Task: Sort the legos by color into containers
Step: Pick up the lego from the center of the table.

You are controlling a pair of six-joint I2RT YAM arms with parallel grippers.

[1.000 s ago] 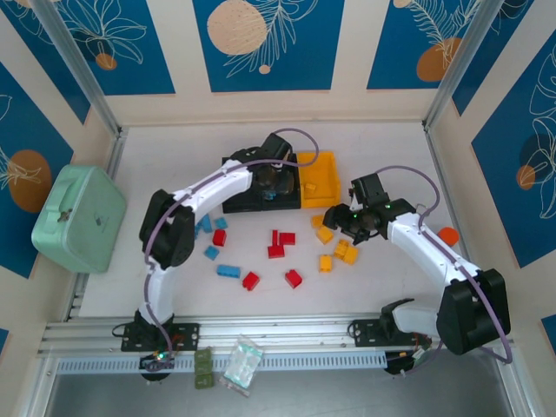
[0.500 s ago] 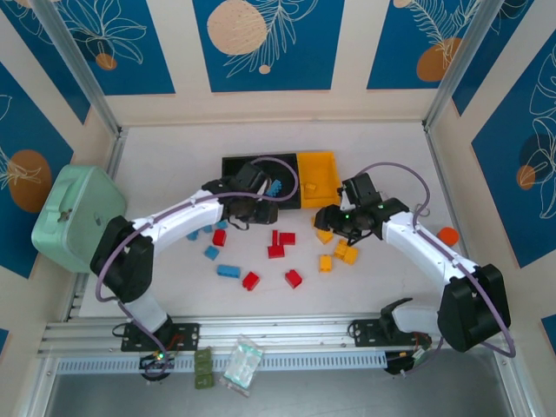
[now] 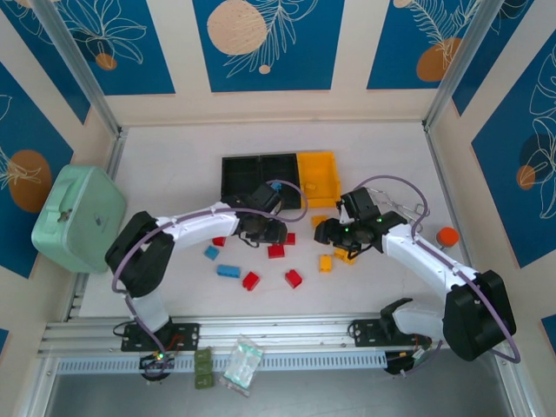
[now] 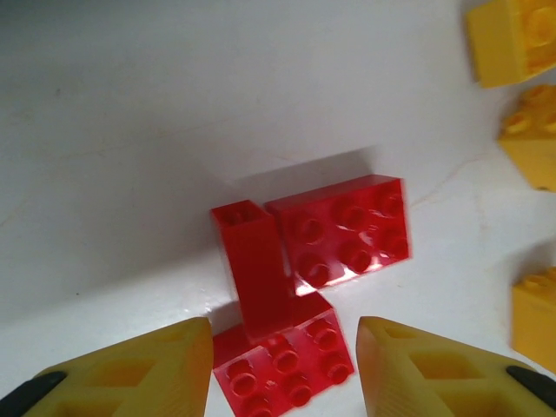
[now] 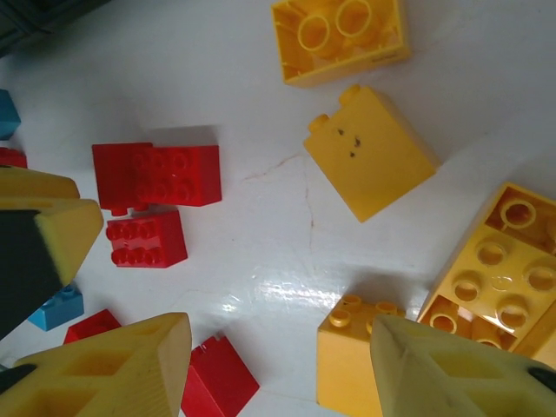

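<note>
The left claw (image 4: pixel 283 349) is about half open over the red legos (image 4: pixel 340 230), so I'd drop straight onto the nearest brick (image 4: pixel 291 372) and not snag the tall one (image 4: pixel 256 269) right against it.

White tabletop (image 3: pixel 382 148); blue leaf-print wall panels (image 3: pixel 261 69); mint-green case (image 3: pixel 78 217) left; aluminium rail (image 3: pixel 287 332) near edge.

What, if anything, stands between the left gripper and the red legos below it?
Nothing visible does. The left gripper holds its jaws open over the three clustered red legos, with no other brick between; the yellow legos lie apart toward the right edge.
</note>
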